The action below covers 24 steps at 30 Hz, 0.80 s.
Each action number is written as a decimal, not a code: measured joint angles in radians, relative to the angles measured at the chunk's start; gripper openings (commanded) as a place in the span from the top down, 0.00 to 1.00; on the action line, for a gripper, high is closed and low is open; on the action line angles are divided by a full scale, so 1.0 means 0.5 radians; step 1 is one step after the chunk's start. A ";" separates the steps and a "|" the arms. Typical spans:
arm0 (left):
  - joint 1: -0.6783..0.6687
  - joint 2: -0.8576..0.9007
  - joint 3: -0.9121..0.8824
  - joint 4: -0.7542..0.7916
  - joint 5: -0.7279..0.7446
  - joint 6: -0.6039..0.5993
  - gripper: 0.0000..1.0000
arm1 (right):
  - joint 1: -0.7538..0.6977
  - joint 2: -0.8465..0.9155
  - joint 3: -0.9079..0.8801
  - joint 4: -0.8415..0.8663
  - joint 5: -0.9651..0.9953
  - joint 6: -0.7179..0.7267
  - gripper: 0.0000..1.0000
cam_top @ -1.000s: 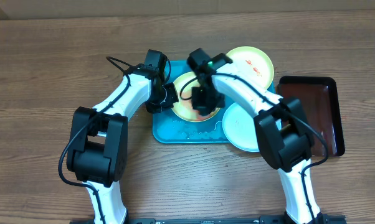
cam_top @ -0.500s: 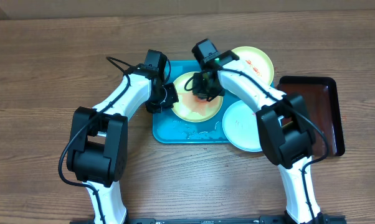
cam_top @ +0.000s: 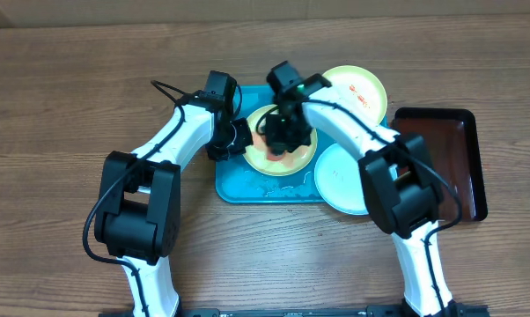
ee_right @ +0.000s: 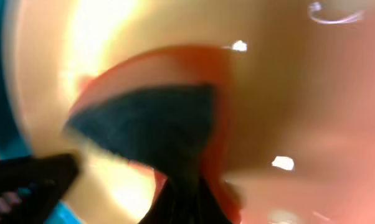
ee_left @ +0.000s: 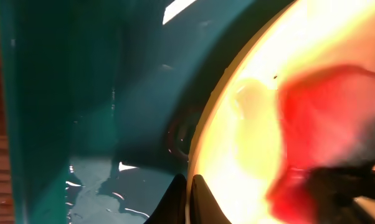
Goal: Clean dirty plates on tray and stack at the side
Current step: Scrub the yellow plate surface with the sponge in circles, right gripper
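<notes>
Yellow-rimmed plate [cam_top: 265,157] sits on the blue tray [cam_top: 234,187], with the left hand [cam_top: 236,136] pinched shut on its rim. The right hand [cam_top: 287,134], clamped on a red-stained pad [ee_right: 156,124], swings back from the far edge to the centre. It's mid-scrub, so stacking looks a way off.

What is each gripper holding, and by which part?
Left gripper: the middle plate, by its left rim. Right gripper: a red cloth or sponge, by one edge.
</notes>
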 measured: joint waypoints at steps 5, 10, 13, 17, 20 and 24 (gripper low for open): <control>-0.006 0.000 0.000 0.002 0.011 0.000 0.96 | -0.143 0.000 0.007 -0.130 0.067 0.030 0.96; -0.006 0.000 0.000 0.002 0.011 0.000 0.96 | -0.163 0.000 0.015 -0.147 0.113 0.044 0.96; -0.006 0.000 0.000 0.002 0.009 0.000 0.96 | -0.155 0.001 0.037 -0.171 0.145 0.045 0.96; -0.006 0.000 0.000 0.020 -0.029 0.002 0.74 | -0.156 0.002 0.037 -0.164 0.166 0.044 0.96; -0.006 0.000 0.000 0.041 -0.084 0.012 0.67 | -0.156 0.003 0.037 -0.156 0.173 0.045 0.96; -0.006 0.000 -0.001 0.094 -0.145 0.017 0.66 | -0.156 0.003 0.037 -0.149 0.180 0.045 0.96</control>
